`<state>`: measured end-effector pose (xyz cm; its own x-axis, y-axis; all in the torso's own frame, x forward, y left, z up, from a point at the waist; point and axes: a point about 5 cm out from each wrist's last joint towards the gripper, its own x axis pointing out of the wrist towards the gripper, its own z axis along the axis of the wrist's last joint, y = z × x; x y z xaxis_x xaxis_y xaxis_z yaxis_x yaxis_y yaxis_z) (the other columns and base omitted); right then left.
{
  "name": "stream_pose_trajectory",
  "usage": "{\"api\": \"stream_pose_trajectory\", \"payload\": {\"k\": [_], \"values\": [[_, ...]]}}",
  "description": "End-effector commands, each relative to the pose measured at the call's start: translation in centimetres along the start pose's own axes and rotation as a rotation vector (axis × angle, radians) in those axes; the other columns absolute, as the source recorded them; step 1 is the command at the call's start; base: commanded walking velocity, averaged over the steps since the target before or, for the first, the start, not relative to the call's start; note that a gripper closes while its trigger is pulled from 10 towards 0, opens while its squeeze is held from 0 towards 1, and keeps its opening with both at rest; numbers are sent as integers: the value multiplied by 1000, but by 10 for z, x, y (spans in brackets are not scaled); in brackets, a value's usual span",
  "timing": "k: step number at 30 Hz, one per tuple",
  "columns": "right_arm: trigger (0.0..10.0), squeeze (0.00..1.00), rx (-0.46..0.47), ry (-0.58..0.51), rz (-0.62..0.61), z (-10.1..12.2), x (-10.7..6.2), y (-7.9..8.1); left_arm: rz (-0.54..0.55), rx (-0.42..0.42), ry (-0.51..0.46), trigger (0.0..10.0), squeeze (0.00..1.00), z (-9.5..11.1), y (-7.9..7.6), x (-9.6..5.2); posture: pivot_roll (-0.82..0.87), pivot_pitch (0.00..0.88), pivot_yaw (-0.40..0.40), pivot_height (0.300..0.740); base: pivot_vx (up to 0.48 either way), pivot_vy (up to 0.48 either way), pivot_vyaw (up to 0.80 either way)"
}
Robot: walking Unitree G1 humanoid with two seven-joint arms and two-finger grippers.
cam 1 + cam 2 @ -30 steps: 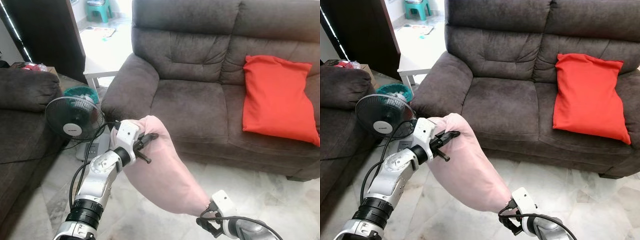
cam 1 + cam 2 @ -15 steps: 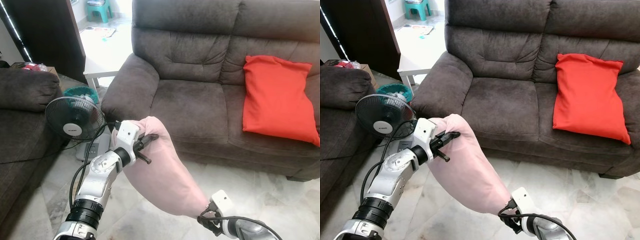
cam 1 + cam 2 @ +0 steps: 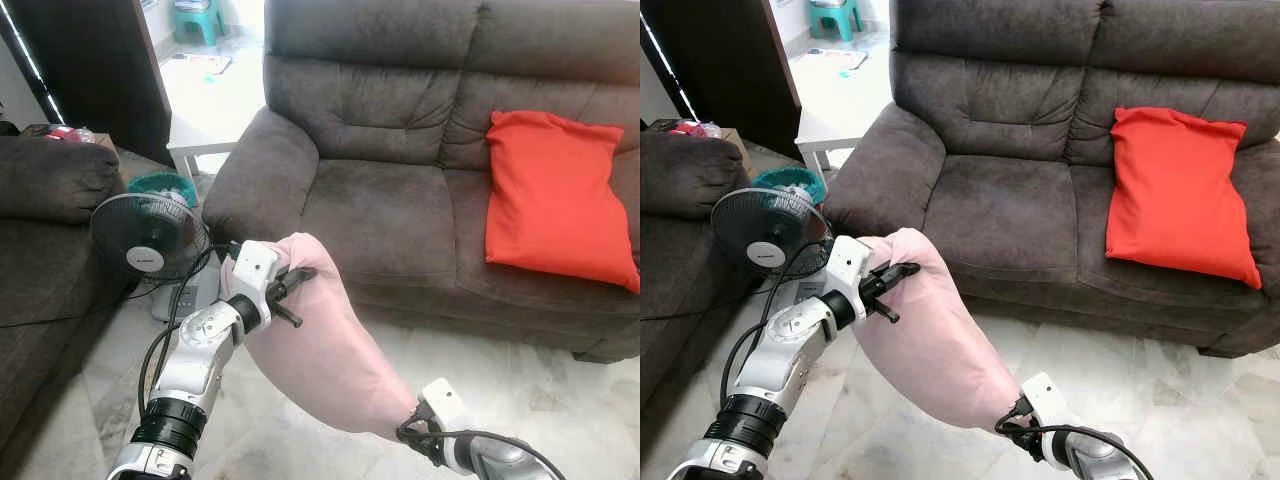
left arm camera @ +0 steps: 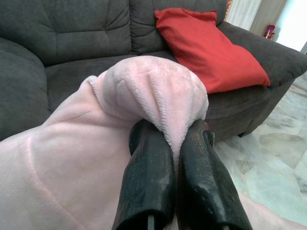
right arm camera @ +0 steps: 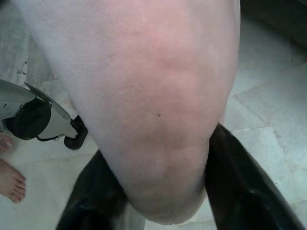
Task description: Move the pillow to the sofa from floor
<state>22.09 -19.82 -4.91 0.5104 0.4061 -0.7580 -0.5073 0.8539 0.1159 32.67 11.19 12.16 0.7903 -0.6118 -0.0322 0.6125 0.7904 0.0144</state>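
- Head views: the pink pillow (image 3: 320,340) is off the floor, slung between the two arms in front of the sofa (image 3: 400,215). The left gripper (image 3: 287,283) pinches its upper corner; the right gripper (image 3: 418,432) holds its lower end well above the tiled floor (image 3: 560,400). A red pillow (image 3: 555,200) leans on the right seat, so the left seat cushion is the free spot. A fan (image 3: 148,235) stands just beside the left arm, between the sofa's armrest and a second couch (image 3: 45,230).
- Left wrist view: the two black fingers (image 4: 146,184) are closed tight on a fold of pink fleece, with the sofa seat and the red pillow beyond.
- Right wrist view: the fingers (image 5: 242,184) are spread around the pillow's rounded end, gripping it from both sides. A person's bare foot (image 5: 10,181) shows on the tiles.
- Step in hand, as I judge it: the carry, lift done and placement not yet made.
- Next move calls for stepping closer, raising the lower end above the seat's front edge, then letting go with both grippers over the left cushion.
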Motion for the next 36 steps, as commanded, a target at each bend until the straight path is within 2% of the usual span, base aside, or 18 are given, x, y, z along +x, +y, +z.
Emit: {"api": "stream_pose_trajectory", "payload": {"k": [1,12,23,25,29,30,31,36], "values": [[0,0,11,-14,4,0,0,0,-11,34,-133,10000,0,33,1,6,91,25,-44,740,0,0,0],[0,0,35,-63,-19,4,0,-1,-2,33,-100,10000,0,24,3,2,89,32,-39,740,0,0,0],[0,0,18,-90,-29,13,-1,-5,-1,38,-49,10000,0,12,2,-2,87,33,-40,740,0,0,0],[0,0,14,-128,-46,20,-3,-7,7,53,-25,10000,0,7,3,-4,89,30,-41,740,0,0,0],[0,0,56,-281,-121,41,-7,-15,69,75,20,10000,0,-5,8,-10,89,27,-45,740,0,0,0],[4392,0,69,-331,-142,47,-9,-16,90,77,30,10000,0,-8,10,-13,87,26,-46,740,0,0,0],[10000,0,74,-350,-159,49,-10,-17,103,74,35,10000,0,-11,11,-15,85,25,-46,740,0,0,0],[10000,0,106,-480,-269,61,-19,-24,240,97,85,10000,0,-28,18,-26,78,22,-47,740,0,0,0]]}}
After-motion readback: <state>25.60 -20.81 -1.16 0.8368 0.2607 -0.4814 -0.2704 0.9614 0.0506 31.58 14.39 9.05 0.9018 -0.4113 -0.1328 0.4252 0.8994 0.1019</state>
